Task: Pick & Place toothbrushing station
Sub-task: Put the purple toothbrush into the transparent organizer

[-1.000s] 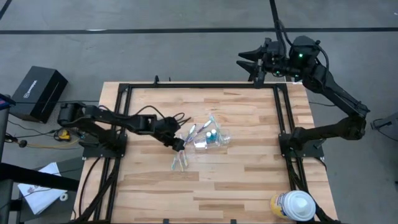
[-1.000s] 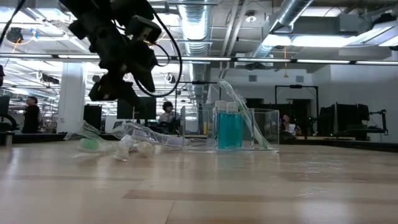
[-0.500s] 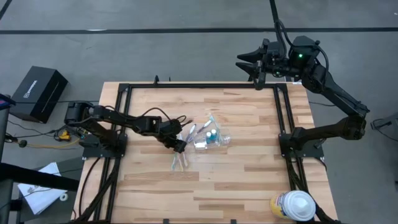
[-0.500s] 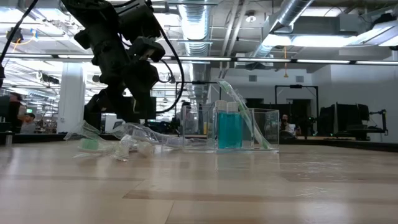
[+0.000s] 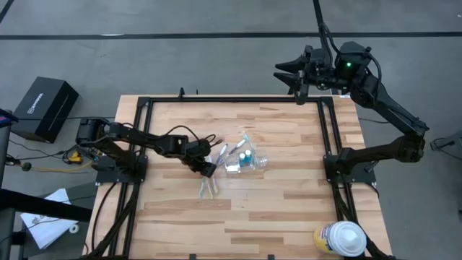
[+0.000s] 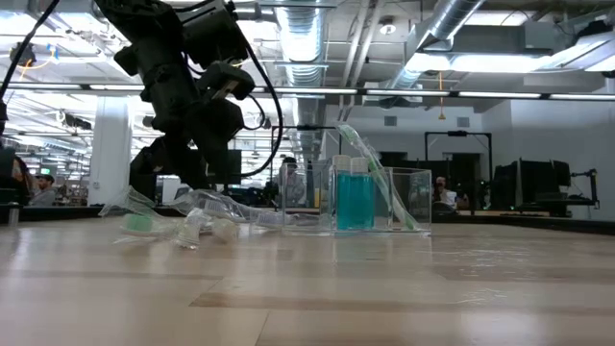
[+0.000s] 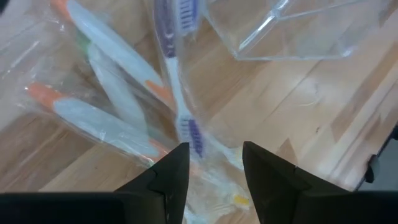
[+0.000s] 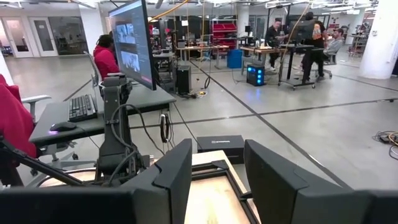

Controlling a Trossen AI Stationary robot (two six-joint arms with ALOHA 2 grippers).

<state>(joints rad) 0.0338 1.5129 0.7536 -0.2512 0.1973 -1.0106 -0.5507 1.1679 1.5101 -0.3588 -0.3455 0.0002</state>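
Observation:
A clear plastic cup [image 5: 247, 160] stands mid-table holding two small white-capped bottles of blue-teal liquid and a green toothbrush [image 6: 380, 183] that leans on its rim. Several toothbrushes in clear wrappers [image 5: 211, 185] lie flat on the wood to its left; the left wrist view shows white-and-orange ones [image 7: 106, 118] and a purple-marked one [image 7: 183, 118]. My left gripper [image 5: 207, 170] is open just above these, its fingers [image 7: 174, 171] on either side of the purple-marked brush. My right gripper [image 5: 283, 72] is open and empty above the table's far right corner.
A large white-and-yellow round container [image 5: 339, 238] stands at the near right corner. A black frame [image 5: 144, 105] runs round the table. A black box [image 5: 45, 108] sits on the floor off the left side. People show in the room behind.
My left gripper has gone down toward the wrapped toothbrushes and now stays low over them. The toothbrushes and the cup have not moved.

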